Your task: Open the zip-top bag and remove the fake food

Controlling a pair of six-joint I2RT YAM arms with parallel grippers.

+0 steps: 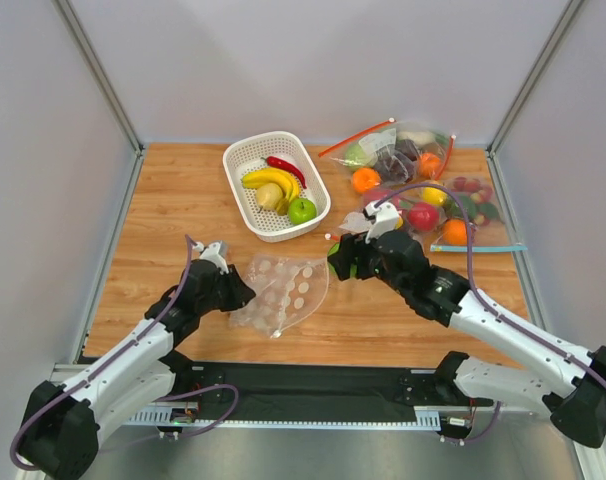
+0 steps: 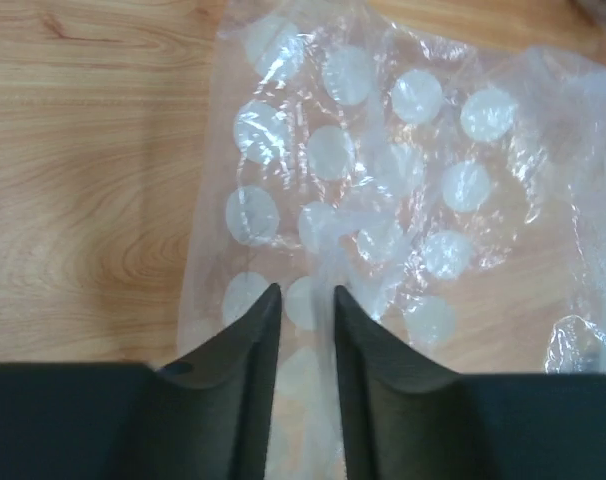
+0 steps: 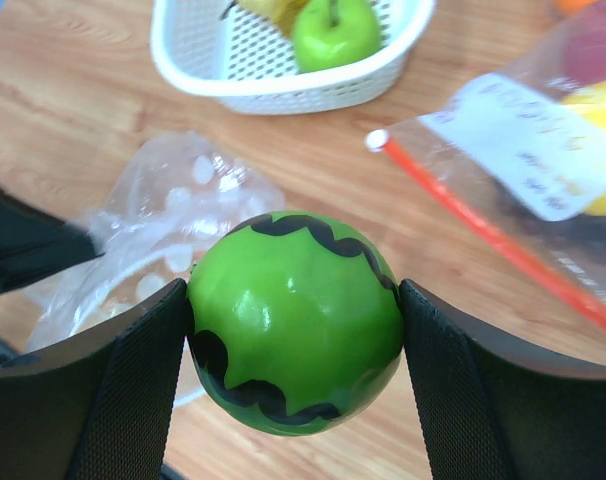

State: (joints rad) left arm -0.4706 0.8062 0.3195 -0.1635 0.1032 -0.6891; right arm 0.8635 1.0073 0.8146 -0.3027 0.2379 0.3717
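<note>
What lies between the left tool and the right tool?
The dotted zip-top bag lies there, crumpled on the table; the top view shows it.

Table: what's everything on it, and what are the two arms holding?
table: one, wood, under everything
basket: one, white, far middle
banana: one, yellow, in basket
chili: one, red, in basket
apple: one, green, basket's near corner
round fruit: one, yellowish, beside banana
dotted bag: one, clear with white dots, flat between the grippers
melon: one, green with dark stripes, in right gripper
red-zip bags: two, clear, fruit inside, far right
blue-zip bag: one, clear, fruit inside, right
left gripper: black, jaws slightly apart over dotted bag
right gripper: black, shut on melon
</note>
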